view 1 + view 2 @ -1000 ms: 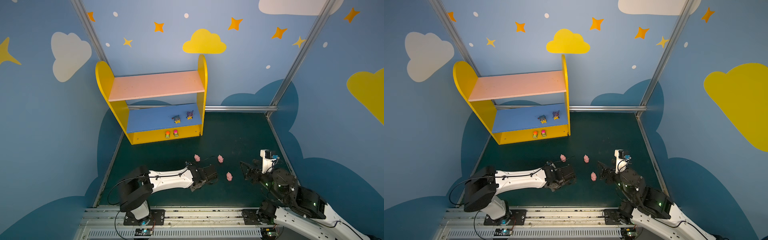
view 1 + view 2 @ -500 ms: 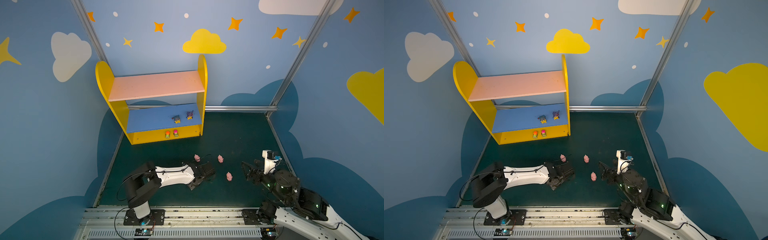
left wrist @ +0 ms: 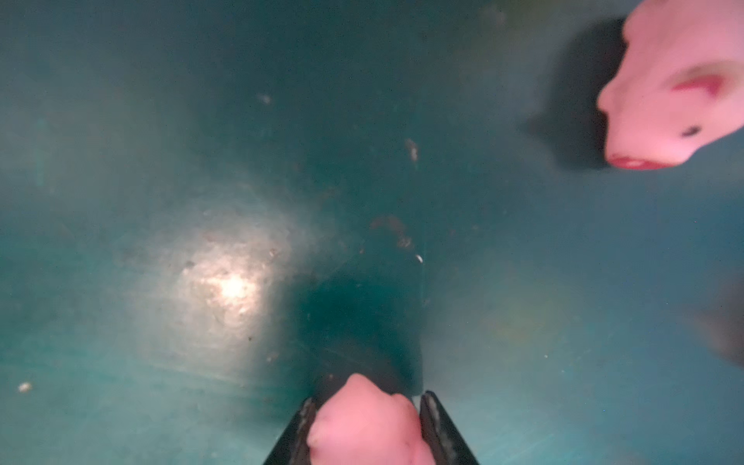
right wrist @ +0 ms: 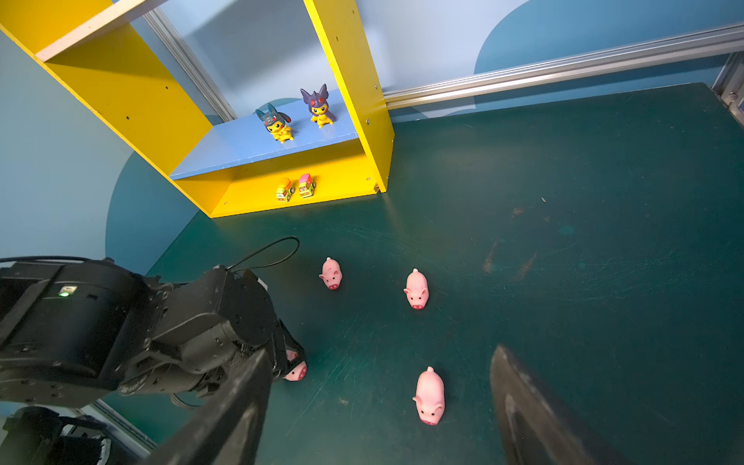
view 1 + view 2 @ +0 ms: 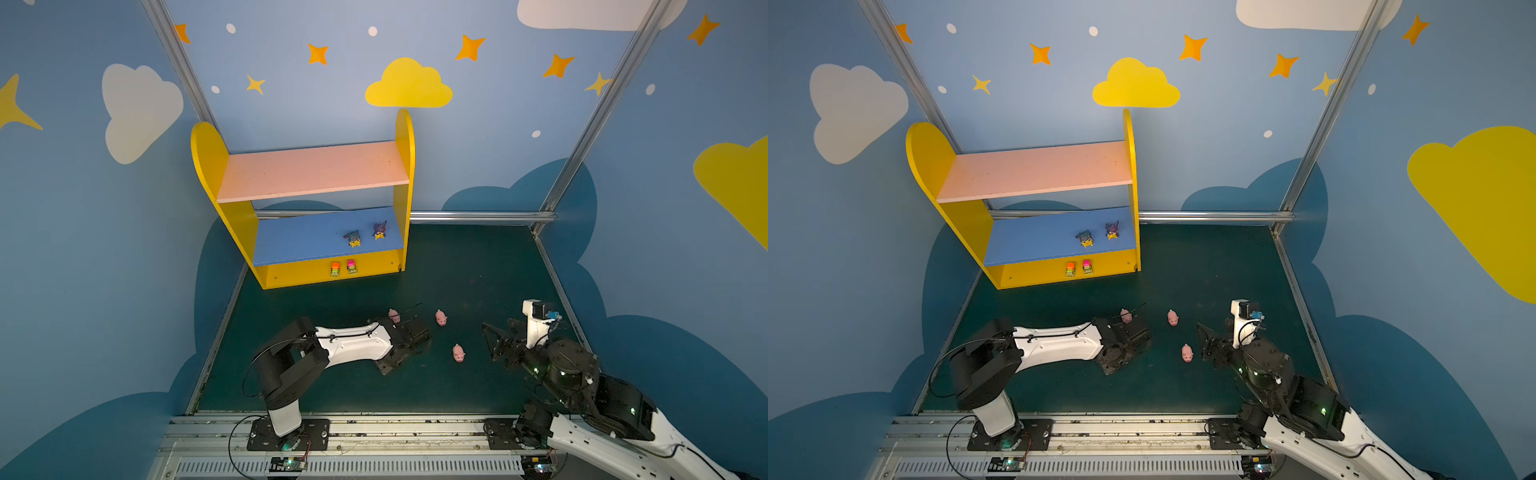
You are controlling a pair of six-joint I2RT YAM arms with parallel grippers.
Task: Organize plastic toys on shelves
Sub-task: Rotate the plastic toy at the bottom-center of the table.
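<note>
My left gripper (image 3: 366, 398) is low over the green floor, shut on a pink pig (image 3: 364, 426); the right wrist view shows that pig (image 4: 297, 370) peeking out of the black fingers. In both top views the gripper body (image 5: 399, 353) hides it. Three more pigs stand loose on the floor (image 5: 394, 316) (image 5: 441, 318) (image 5: 458, 353). My right gripper (image 4: 380, 352) hangs open just right of the nearest pig (image 4: 430, 396). The shelves (image 5: 405, 137) hold two yellow figures (image 5: 353, 238) (image 5: 379, 230) on the blue board and two green cars (image 5: 335, 269) (image 5: 351, 266) on the base.
The pink upper board (image 5: 311, 170) is bare. Blue walls and metal frame rails (image 5: 478, 216) close in the floor at the back and sides. A black cable (image 4: 273, 249) loops off the left wrist near the pigs.
The left jaws have closed on the pig beneath them, and the left arm has folded lower. The right arm has drifted slightly right, still open.
</note>
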